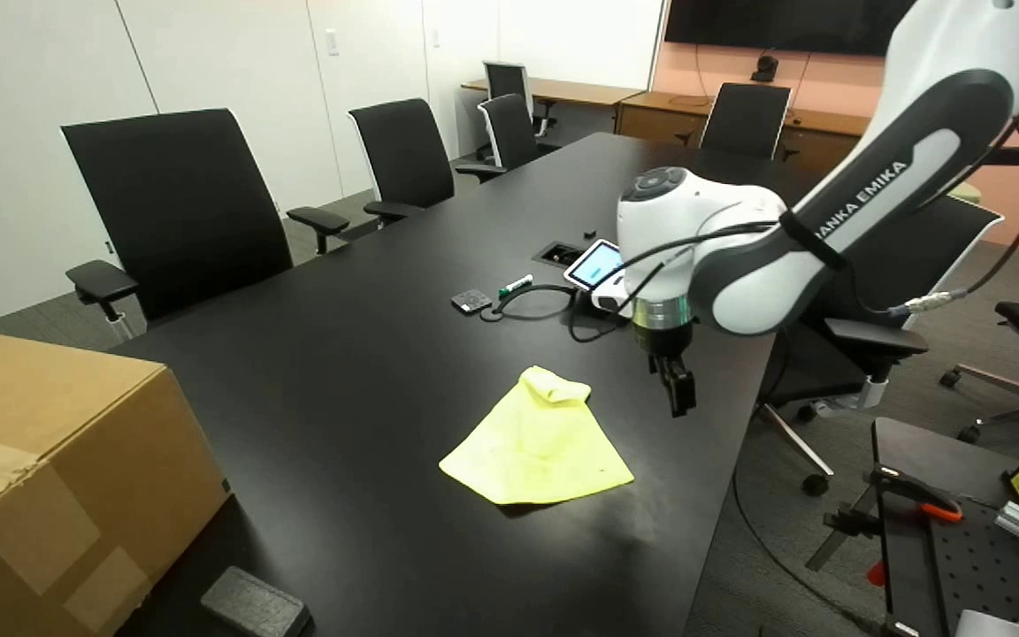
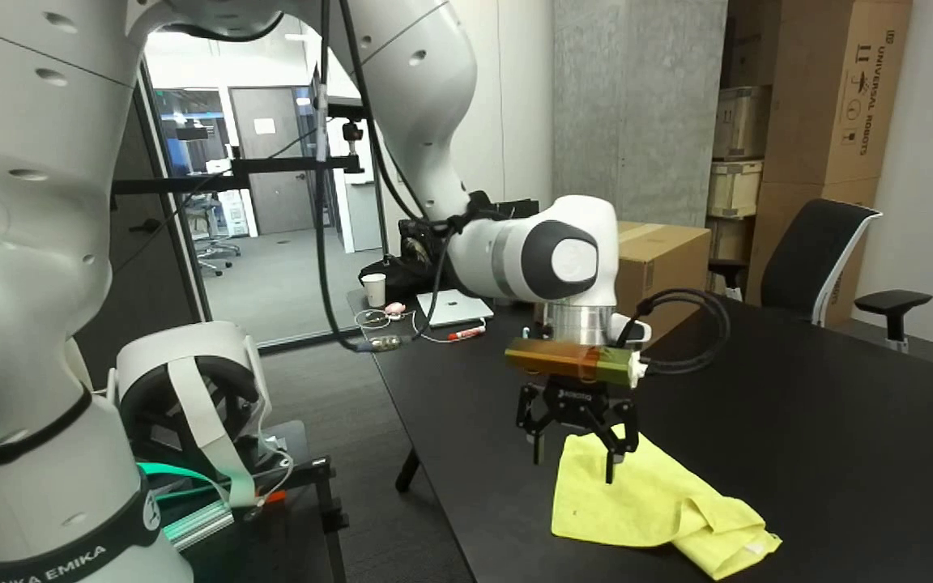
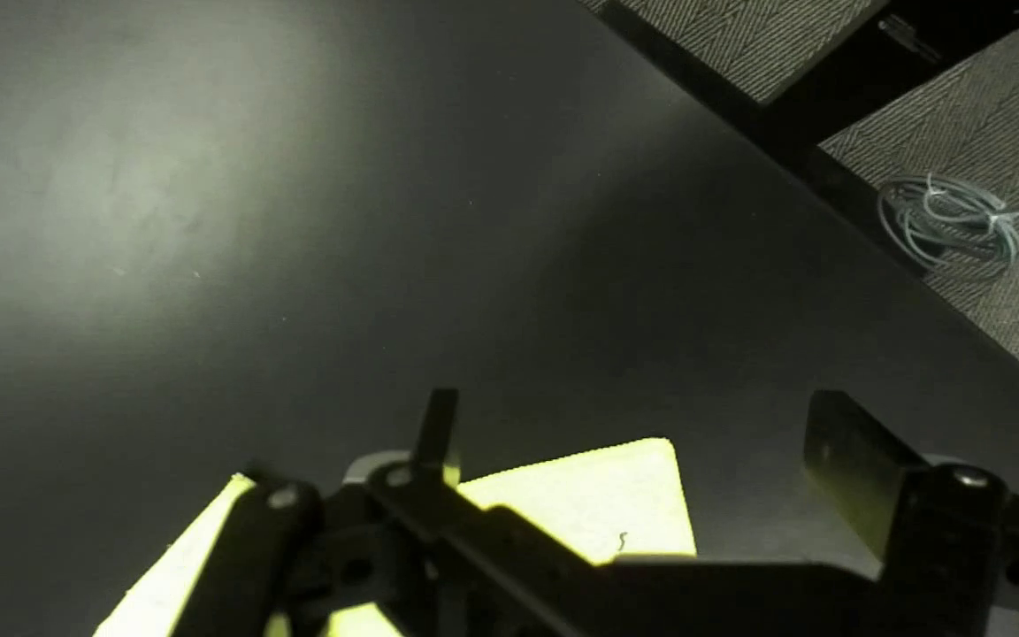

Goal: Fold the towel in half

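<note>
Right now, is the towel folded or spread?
Mostly spread: the towel lies largely flat on the table, but its narrow end is bunched.

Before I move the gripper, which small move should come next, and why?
I would probably ease the gripper down toward the corner of the towel that appears between the fingers in the wrist view: they stand apart, hold nothing and hang above the table, so a pinch could start the fold.
</note>
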Robot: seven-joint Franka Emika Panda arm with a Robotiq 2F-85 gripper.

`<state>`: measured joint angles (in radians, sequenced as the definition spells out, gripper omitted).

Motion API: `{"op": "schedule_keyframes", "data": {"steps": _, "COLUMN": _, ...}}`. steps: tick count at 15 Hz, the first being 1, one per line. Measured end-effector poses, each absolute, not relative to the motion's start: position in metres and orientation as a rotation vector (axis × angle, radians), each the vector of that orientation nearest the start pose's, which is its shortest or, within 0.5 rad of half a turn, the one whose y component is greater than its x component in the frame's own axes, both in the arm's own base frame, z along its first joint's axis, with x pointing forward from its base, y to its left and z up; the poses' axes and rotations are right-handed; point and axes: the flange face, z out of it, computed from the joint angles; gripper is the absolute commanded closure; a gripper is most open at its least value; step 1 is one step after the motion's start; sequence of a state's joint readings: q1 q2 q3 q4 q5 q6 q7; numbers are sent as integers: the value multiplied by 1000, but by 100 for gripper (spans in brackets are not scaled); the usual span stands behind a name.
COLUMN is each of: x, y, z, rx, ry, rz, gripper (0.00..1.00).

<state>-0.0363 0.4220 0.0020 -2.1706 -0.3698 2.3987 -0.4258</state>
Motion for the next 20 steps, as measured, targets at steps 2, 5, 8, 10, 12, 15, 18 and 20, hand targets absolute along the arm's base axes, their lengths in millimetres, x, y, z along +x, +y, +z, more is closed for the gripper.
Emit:
{"op": "schedule_keyframes", "data": {"steps": 2, "x": 515, "y": -12, "z": 173, "rx": -3074, "ry": -1235, "rz": 272, "gripper": 0}}
{"op": "schedule_keyframes", "data": {"steps": 5, "x": 488, "y": 4, "z": 168, "rx": -3022, "ry": -1328, "rz": 28, "gripper": 0}}
{"op": "schedule_keyframes", "data": {"steps": 8, "x": 484, "y": 20, "z": 168, "rx": -2944, "ry": -1427, "rz": -158, "gripper": 0}}
{"op": "schedule_keyframes", "data": {"steps": 10, "x": 488, "y": 33, "z": 166, "rx": -2899, "ry": -1472, "rz": -198, "gripper": 0}}
{"op": "schedule_keyframes", "data": {"steps": 12, "x": 495, "y": 44, "z": 161, "rx": -2850, "ry": -1489, "rz": -211, "gripper": 0}}
{"op": "schedule_keyframes", "data": {"steps": 15, "x": 511, "y": 57, "z": 147, "rx": -2740, "ry": -1545, "rz": -196, "gripper": 0}}
{"op": "schedule_keyframes", "data": {"steps": 18, "x": 526, "y": 53, "z": 130, "rx": -2644, "ry": -1616, "rz": -133, "gripper": 0}}
{"op": "schedule_keyframes", "data": {"steps": 20, "x": 534, "y": 42, "z": 120, "rx": -2604, "ry": -1648, "rz": -86, "gripper": 0}}
